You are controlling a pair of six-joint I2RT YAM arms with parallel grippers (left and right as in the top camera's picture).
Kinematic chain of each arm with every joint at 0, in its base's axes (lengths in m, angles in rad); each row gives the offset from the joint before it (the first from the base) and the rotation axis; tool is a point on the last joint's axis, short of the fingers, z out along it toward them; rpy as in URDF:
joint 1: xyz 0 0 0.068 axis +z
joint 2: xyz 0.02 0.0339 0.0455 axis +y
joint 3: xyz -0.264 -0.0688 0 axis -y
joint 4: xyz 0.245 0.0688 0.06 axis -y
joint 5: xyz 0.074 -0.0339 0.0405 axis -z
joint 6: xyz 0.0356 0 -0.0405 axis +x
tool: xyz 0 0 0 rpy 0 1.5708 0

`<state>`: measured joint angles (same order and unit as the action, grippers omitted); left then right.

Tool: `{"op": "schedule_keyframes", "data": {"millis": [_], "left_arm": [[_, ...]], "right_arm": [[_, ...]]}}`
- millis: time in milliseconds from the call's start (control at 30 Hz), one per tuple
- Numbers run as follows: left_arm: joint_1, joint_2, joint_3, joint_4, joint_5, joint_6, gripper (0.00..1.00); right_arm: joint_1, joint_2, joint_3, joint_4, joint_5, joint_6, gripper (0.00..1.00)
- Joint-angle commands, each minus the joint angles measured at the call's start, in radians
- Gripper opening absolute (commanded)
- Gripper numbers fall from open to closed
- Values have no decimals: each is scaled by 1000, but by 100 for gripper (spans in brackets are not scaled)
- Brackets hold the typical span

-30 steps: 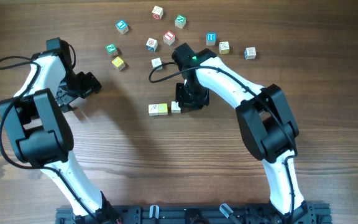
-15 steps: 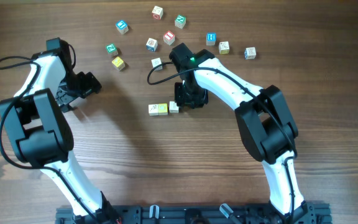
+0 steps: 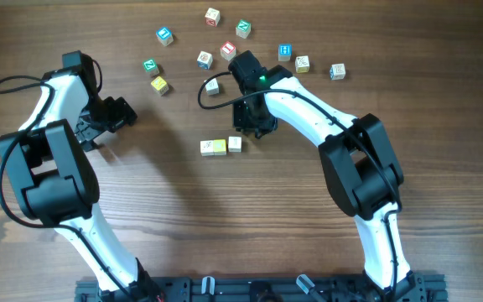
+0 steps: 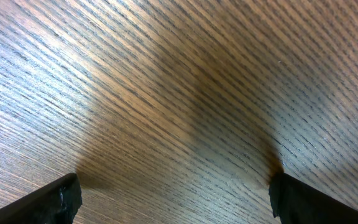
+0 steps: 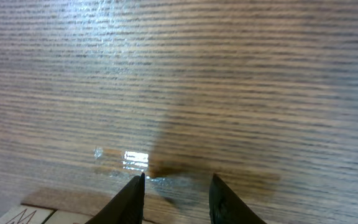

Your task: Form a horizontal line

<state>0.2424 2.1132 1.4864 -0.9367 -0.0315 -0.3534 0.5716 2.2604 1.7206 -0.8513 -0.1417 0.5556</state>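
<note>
A short row of three small cubes, the horizontal line (image 3: 219, 146), lies mid-table: a white one, a pale yellow one and a white one (image 3: 235, 143) at its right end. My right gripper (image 3: 249, 126) hovers just beyond and to the right of that white cube. In the right wrist view its jaws (image 5: 178, 178) stand a little apart over bare wood, with the tops of the row's cubes (image 5: 27, 215) at the lower left corner. My left gripper (image 3: 116, 114) is far to the left, wide open (image 4: 174, 186) over bare table.
Several loose letter cubes lie scattered along the far side: a blue one (image 3: 165, 35), a green one (image 3: 243, 28), a red one (image 3: 228, 50), a yellow one (image 3: 159, 84), a white one (image 3: 212, 85) close to the right arm, and one at the far right (image 3: 337, 71).
My right gripper has drawn back from the white cube toward the far side. The white cube now sits against the row's right end. The left arm has not moved.
</note>
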Motion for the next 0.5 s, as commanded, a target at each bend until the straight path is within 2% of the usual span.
{"op": "schedule_keyframes", "data": {"millis": [0,467], "left_arm": [[1,17,12,3,-1,1,100],[1,17,12,3,-1,1,100]], "right_arm": [[-1,8,-14,-5,-80,-6,35],[2,8,-14,-44,-114,-2,35]]}}
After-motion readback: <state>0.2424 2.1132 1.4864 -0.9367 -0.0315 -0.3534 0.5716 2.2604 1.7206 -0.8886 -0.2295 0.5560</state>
